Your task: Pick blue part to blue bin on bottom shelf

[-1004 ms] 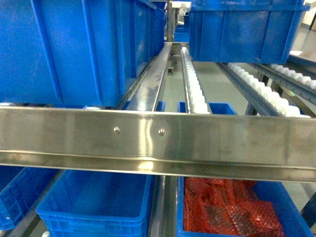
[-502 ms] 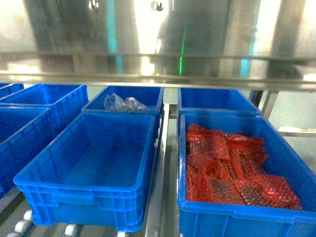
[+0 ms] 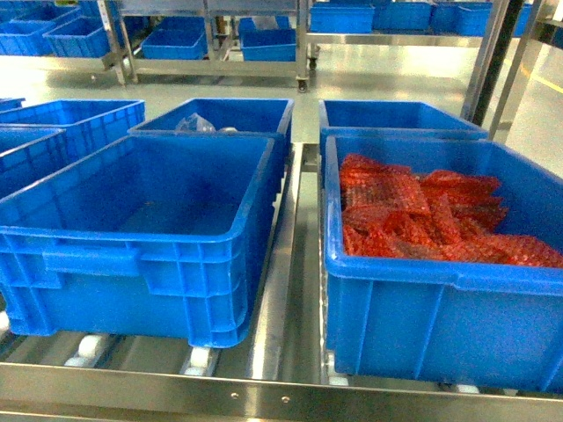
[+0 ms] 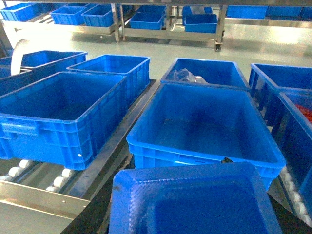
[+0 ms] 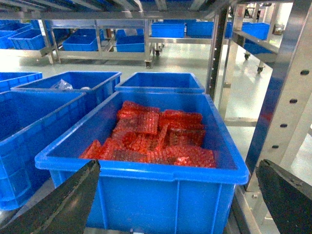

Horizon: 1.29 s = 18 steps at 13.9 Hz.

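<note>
The blue part point(image 4: 195, 204) fills the bottom of the left wrist view, held close to the camera above the shelf's front edge. My left gripper point(image 4: 175, 168) is shut on it, and only dark slivers of its fingers show at the part's edges. Just beyond it stands the empty blue bin point(image 4: 204, 112), which is also the front left crate point(image 3: 132, 272) in the head view. It rests on the bottom shelf point(image 3: 264, 396), a steel rail with white rollers. My right gripper point(image 5: 175, 204) hangs open in front of the crate of red packets point(image 5: 161, 195). Neither gripper shows in the head view.
Behind the blue bin is a crate with a clear plastic bag point(image 3: 198, 123). More blue crates point(image 3: 53, 132) stand to the left. A steel divider rail point(image 3: 281, 264) runs between the two front crates. A shelf upright point(image 5: 287, 97) rises at the right, with further racks point(image 3: 220, 35) across the floor.
The head view has dropped from the upper shelf's steel rail down to the bottom shelf. The crates now show from a lower, closer angle.
</note>
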Available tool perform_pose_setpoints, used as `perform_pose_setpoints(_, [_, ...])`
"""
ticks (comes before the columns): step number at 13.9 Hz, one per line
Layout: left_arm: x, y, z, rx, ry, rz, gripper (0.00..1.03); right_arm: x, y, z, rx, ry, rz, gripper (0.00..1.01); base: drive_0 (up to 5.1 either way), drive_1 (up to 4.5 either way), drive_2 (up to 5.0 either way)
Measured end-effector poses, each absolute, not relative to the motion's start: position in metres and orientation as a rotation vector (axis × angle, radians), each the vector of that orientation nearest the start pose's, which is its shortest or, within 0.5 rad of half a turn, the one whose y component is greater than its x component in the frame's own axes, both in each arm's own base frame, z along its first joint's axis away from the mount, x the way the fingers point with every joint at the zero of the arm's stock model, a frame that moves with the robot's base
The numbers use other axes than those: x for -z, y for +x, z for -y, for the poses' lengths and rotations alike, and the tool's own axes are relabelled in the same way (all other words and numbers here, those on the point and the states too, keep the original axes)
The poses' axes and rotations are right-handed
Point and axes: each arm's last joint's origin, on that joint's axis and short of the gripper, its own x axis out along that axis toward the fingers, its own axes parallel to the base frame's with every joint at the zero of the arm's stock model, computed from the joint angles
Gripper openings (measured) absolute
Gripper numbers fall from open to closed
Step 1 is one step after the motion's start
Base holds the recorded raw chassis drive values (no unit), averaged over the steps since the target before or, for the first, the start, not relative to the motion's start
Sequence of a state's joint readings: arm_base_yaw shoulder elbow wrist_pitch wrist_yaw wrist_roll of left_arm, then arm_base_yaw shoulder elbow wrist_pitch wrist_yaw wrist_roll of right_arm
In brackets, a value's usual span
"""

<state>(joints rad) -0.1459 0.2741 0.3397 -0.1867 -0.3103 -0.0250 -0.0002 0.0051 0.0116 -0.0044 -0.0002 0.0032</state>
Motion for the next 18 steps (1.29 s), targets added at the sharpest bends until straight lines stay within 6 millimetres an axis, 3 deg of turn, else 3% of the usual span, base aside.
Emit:
perform_pose_setpoints(11, [-0.2384, 0.1014, 0.0060, -0.166, 0.004, -0.119, 0.43, -0.1665, 0.0973, 0.0000, 0.000, 0.002, 0.000, 0.98, 0.0, 0.00, 0.0])
perform_pose_setpoints(18, [-0.2386, 0.1013, 0.0060, -0.165, 0.003, -0.117, 0.43, -0.1667, 0.0973, 0.0000, 0.000, 0.002, 0.002, 0.98, 0.0, 4.08, -4.0])
